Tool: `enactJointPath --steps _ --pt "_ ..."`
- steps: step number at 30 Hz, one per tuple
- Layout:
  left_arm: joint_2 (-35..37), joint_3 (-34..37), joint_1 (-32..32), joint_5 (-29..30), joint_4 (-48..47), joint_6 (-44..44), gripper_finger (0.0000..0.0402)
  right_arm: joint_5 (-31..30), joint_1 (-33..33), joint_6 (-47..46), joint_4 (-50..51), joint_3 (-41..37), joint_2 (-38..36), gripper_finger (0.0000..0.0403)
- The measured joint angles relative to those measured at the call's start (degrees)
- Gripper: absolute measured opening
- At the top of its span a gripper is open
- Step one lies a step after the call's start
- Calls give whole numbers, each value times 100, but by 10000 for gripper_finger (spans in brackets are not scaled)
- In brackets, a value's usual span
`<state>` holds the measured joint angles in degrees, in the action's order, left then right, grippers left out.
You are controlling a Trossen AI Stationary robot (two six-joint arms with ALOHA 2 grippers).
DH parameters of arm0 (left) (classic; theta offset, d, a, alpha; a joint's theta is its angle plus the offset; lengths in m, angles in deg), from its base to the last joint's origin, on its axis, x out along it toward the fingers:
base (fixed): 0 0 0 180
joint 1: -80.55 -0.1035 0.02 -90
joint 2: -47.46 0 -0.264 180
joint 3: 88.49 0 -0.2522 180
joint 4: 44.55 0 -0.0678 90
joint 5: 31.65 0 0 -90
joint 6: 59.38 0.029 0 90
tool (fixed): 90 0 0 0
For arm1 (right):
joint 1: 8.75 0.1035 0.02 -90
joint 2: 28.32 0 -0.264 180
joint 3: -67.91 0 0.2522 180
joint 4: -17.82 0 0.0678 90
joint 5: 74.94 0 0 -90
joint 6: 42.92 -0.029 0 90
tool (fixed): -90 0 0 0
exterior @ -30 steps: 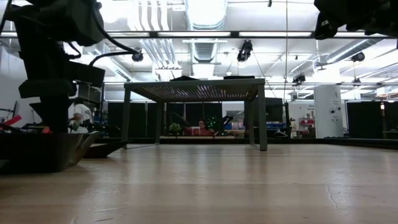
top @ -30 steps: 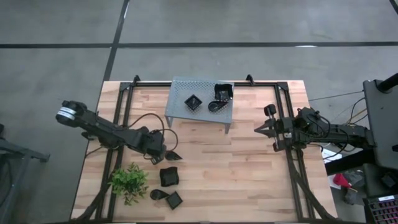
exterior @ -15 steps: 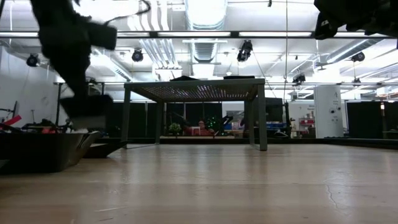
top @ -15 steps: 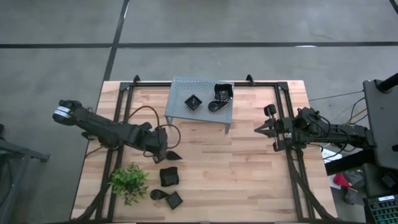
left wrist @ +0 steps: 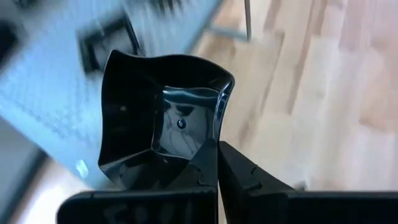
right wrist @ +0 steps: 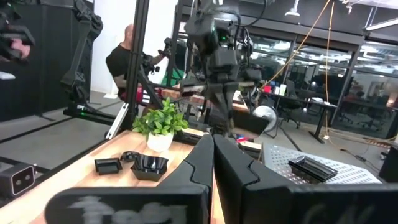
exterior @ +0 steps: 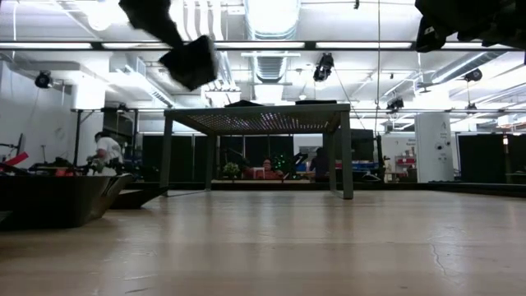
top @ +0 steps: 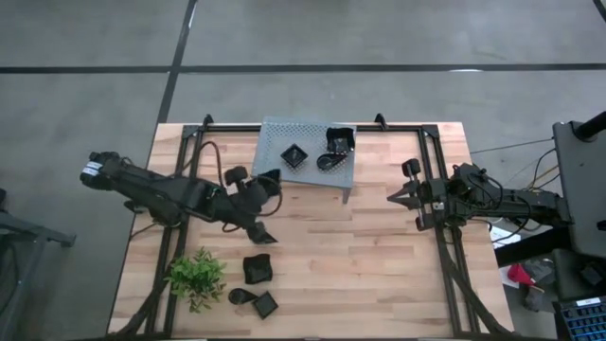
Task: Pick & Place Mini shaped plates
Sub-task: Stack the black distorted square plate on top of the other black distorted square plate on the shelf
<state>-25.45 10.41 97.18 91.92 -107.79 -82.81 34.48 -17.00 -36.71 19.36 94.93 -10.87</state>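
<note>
carrying a plate toward the rack, approx a third done

my left gripper (top: 266,177) is clamped tight on the rim of a black square-ish plate (left wrist: 163,118), lifted off the table (top: 379,256) and just beside the grey rack (top: 308,140), w/ the rack's near-left corner right ahead. three plates already sit on the rack: small square (top: 294,154), bigger square (top: 341,140), teardrop (top: 329,162). four left on the wood by the plant (top: 197,275): teardrop (top: 264,236), larger square (top: 257,270), and a teardrop + small square pair (top: 256,301). my right gripper (top: 396,197) waits fully closed, empty, at the table's right side.
</note>
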Motion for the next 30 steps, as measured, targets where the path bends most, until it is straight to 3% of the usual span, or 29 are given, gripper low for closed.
enactJointPath --steps 5,15,23,30 --pt "-2 -73 -155 394 952 1269 0 0 0 18 0 0 0 8" --pt "-7 -44 -862 359 2944 2731 0 0 0 18 0 0 -2 8" --pt "-282 10 -1568 -344 4422 3116 0 1 -2 23 -2 0 -2 8" --pt "-821 -76 -1952 -831 4842 3262 0 2 -2 19 -2 0 -2 8"
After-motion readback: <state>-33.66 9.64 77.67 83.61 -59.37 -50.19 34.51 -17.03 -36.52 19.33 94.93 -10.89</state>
